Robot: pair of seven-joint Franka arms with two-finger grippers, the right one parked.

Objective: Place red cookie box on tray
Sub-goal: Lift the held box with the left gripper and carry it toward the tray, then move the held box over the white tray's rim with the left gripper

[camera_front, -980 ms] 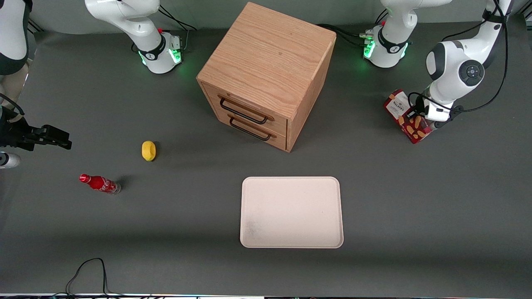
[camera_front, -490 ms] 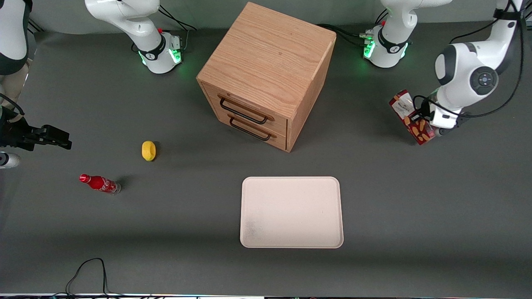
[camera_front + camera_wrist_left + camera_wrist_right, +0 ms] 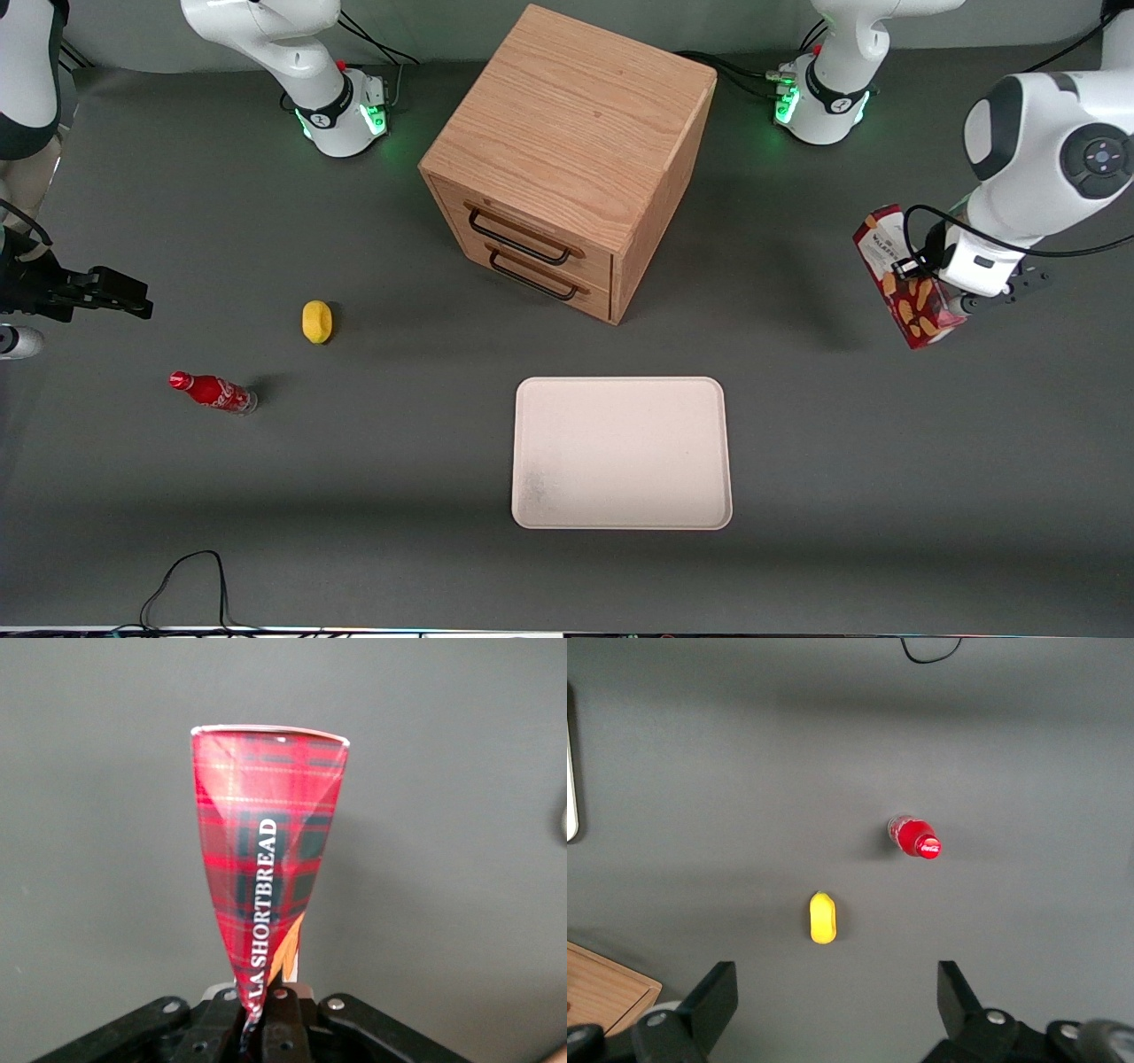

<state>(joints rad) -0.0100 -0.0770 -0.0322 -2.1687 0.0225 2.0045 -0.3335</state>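
Note:
The red cookie box (image 3: 904,276), dark red with a white label and pictured orange cookies, hangs in the air at the working arm's end of the table, lifted off the grey mat. My gripper (image 3: 941,282) is shut on it, pinching its side. In the left wrist view the box's red tartan edge (image 3: 266,850) runs straight out from between the closed black fingers (image 3: 285,1020), with only grey mat under it. The cream-white tray (image 3: 622,453) lies flat and bare, nearer the front camera than the wooden cabinet and well apart from the box.
A wooden two-drawer cabinet (image 3: 571,155) stands in the middle of the table, drawers closed. Toward the parked arm's end lie a yellow lemon-like object (image 3: 316,321) and a small red soda bottle (image 3: 213,391). A black cable (image 3: 190,576) loops at the front edge.
My gripper has lifted the red cookie box off the mat and carried it upward and slightly toward the front camera. The box now hangs more upright.

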